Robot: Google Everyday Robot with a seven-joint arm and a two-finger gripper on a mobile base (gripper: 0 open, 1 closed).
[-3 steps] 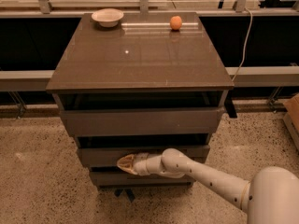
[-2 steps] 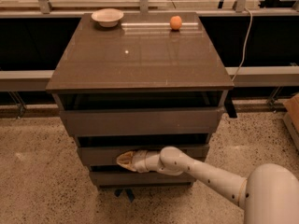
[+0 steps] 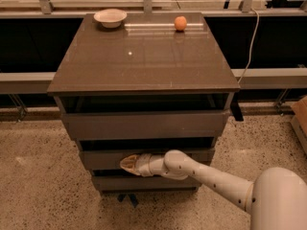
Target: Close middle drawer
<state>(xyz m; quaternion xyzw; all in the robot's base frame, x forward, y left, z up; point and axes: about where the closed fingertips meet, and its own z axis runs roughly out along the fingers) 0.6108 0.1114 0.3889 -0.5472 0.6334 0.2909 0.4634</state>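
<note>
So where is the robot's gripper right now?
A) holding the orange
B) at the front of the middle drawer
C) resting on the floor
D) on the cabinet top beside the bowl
B: the gripper sits at the front panel of the middle drawer, below the bowl and orange on the cabinet top.

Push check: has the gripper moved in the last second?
No. The gripper sits at the same spot on the middle drawer front, same offset from the left edge of the cabinet.
</note>
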